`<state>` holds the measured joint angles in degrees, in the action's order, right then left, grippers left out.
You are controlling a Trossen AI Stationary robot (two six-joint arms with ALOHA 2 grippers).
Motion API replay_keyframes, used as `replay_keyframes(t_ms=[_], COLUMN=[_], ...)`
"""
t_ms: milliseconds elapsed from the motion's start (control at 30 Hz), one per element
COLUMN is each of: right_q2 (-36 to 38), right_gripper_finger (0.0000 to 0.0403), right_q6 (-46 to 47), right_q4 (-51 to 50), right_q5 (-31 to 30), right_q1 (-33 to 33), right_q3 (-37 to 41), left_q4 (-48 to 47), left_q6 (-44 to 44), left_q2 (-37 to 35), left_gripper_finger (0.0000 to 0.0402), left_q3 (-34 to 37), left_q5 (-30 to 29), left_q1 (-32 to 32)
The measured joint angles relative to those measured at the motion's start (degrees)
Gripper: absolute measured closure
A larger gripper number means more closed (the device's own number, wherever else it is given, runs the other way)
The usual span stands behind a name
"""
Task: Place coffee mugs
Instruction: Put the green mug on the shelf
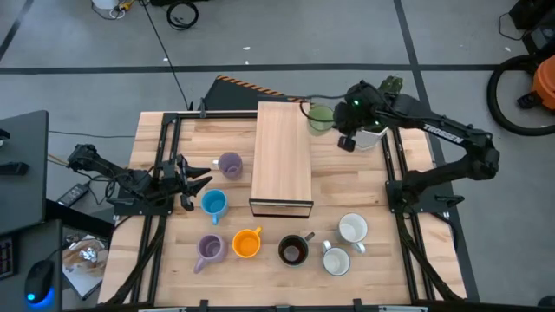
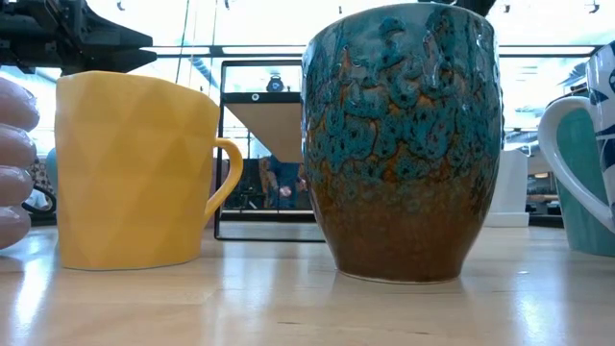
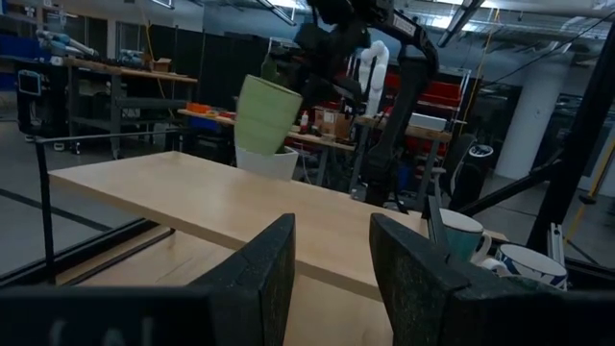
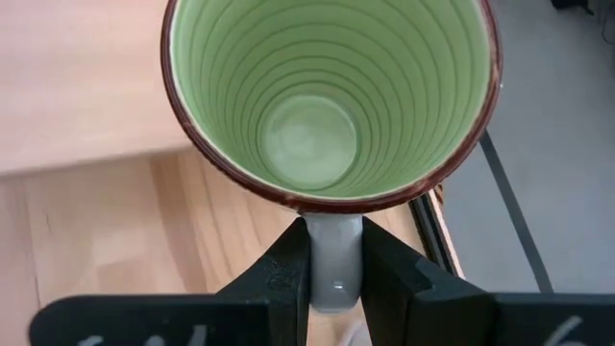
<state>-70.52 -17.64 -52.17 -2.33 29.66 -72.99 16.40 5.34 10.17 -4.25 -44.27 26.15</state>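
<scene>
My right gripper (image 1: 345, 130) is shut on a green mug (image 1: 321, 117) at the far right corner of a raised wooden shelf (image 1: 282, 160). The mug also shows in the left wrist view (image 3: 264, 113), up in the air in front of a white pot (image 3: 269, 161). My left gripper (image 1: 186, 178) is open and empty at the table's left, between a lilac mug (image 1: 230, 165) and a light blue mug (image 1: 214, 204). A second lilac mug (image 1: 211, 249), an orange mug (image 1: 247, 243), a black mug (image 1: 293, 250) and two white mugs (image 1: 352, 229) (image 1: 336, 260) stand on their bases along the near side. My right gripper pinches the green mug's pale handle (image 4: 333, 252) between its two fingers (image 4: 288, 274). The fingers come from above, on the mug's right side. The mug is lifted clear, its mouth up and a little tilted (image 3: 264, 113).
The white faceted pot (image 1: 373, 136) stands at the far right, just to the right of the held mug. The wooden shelf takes up the table's middle. In the low view the orange mug (image 2: 135, 173) and the black mug (image 2: 404, 144) stand close to the near edge. Dark frame rails run along both sides.
</scene>
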Motion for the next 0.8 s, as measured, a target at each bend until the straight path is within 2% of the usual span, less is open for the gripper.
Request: replay_keyframes(t_ms=[433,600,800], right_q2=[-17.6,-22.6,-23.9], right_gripper_finger=[0.0331,0.0329,0.0328], right_q6=[-4.6,-6.0,-6.8], right_q4=[0.3,-0.3,0.2], right_q5=[9.0,9.9,10.3], right_q1=[6.5,8.0,9.4], right_q3=[-15.7,-17.9,-18.1], left_q4=[0.0,-0.1,-1.3], left_q6=[0.0,0.0,1.2], left_q2=[0.0,0.0,0.0], left_gripper_finger=[0.026,0.026,0.026], left_q3=[0.0,0.0,0.0], left_q5=[0.0,0.0,0.0], left_q1=[0.0,0.0,0.0])
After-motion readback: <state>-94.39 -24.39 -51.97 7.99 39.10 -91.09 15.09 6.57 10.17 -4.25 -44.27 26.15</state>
